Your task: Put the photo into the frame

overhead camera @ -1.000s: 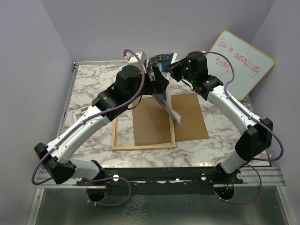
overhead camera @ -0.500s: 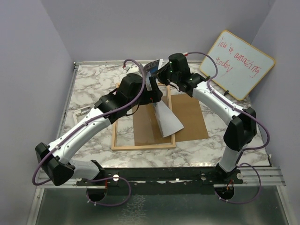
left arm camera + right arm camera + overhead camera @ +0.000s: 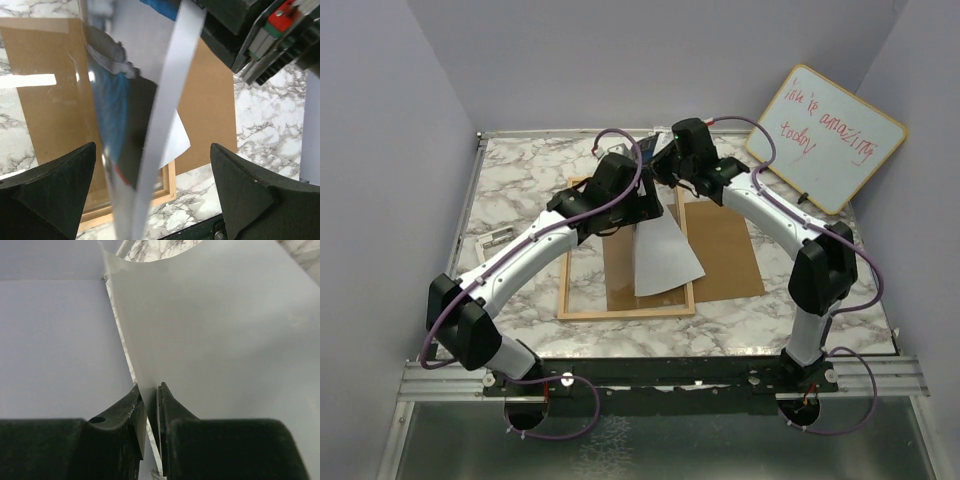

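The photo (image 3: 665, 258) hangs tilted over the frame's right part, its plain white back towards the top camera. My right gripper (image 3: 662, 166) is shut on its far edge (image 3: 225, 330). In the left wrist view the photo (image 3: 125, 100) runs nearly edge-on, blue print side to the left. My left gripper (image 3: 648, 207) is open wide, and its fingers (image 3: 55, 185) stand either side of the photo without touching it. The frame (image 3: 625, 312) of light wood lies flat on the marble table, and its near rail shows in the left wrist view (image 3: 170, 182).
A brown backing board (image 3: 725, 250) lies beside and partly under the frame's right side, and also shows in the left wrist view (image 3: 210, 100). A whiteboard with red writing (image 3: 835, 140) leans at the back right. A small pale item (image 3: 490, 238) lies at the table's left edge.
My right gripper has moved left and down with the photo, which has swung from edge-on to white back up over the frame. My left arm has moved down, its open jaws now around the photo.
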`<state>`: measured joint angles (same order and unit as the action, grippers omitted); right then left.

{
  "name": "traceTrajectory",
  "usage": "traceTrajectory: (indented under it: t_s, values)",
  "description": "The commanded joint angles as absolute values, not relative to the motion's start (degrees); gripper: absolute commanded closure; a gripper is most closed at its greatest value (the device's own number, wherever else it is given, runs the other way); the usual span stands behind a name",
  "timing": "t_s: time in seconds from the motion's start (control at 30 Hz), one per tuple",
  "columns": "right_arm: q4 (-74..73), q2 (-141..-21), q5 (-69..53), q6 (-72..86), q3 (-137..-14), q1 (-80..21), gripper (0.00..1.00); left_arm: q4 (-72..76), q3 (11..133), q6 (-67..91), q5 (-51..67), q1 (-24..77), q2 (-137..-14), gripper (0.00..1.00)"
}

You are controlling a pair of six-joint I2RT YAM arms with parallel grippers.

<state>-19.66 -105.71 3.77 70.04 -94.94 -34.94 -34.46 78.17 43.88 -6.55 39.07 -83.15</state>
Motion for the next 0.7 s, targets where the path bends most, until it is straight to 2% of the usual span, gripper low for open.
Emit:
traceTrajectory:
  t_s: [0.0, 0.07, 0.2, 0.27, 0.37, 0.43, 0.5, 0.57, 0.6, 0.67]
  values:
    - [-21.0, -107.8, 3.7, 69.9, -98.1, -35.5, 0.82, -37.5, 80.2, 44.9, -9.2, 38.9, -85.1, 0.05]
    - [-20.1, -108.5, 1.6, 69.8, -97.9, -35.4, 0.82, -37.3, 78.4, 44.1, -9.7, 38.2, -85.3, 0.1]
    - [-20.0, -108.9, 0.4, 70.1, -96.8, -35.4, 0.84, -36.5, 74.2, 43.6, -7.9, 35.3, -84.9, 0.35]
    - [-19.9, -108.5, 0.4, 70.1, -96.2, -35.4, 0.84, -35.5, 72.2, 42.3, -7.9, 34.2, -83.6, 0.45]
    - [-20.2, -108.2, 0.4, 69.7, -96.2, -35.4, 0.84, -33.3, 68.5, 40.2, -7.9, 32.2, -81.8, 0.51]
    - [-20.4, -108.1, 0.5, 68.8, -96.2, -35.4, 0.84, -33.0, 66.4, 39.0, -7.2, 30.1, -81.5, 0.51]
    - [-21.0, -107.8, 1.6, 67.1, -96.4, -35.3, 0.8, -33.0, 64.4, 38.1, -7.6, 27.9, -81.2, 0.44]
    - [-22.4, -107.5, 2.8, 63.1, -96.2, -34.8, 0.72, -33.0, 62.9, 37.0, -8.3, 25.8, -81.2, 0.38]
    - [-22.3, -107.1, 3.3, 60.5, -95.3, -34.4, 0.64, -33.0, 62.4, 36.6, -8.0, 24.7, -81.3, 0.33]
    - [-24.6, -106.5, 4.8, 56.4, -93.9, -33.0, 0.54, -33.0, 61.8, 35.7, -7.3, 22.2, -81.8, 0.23]
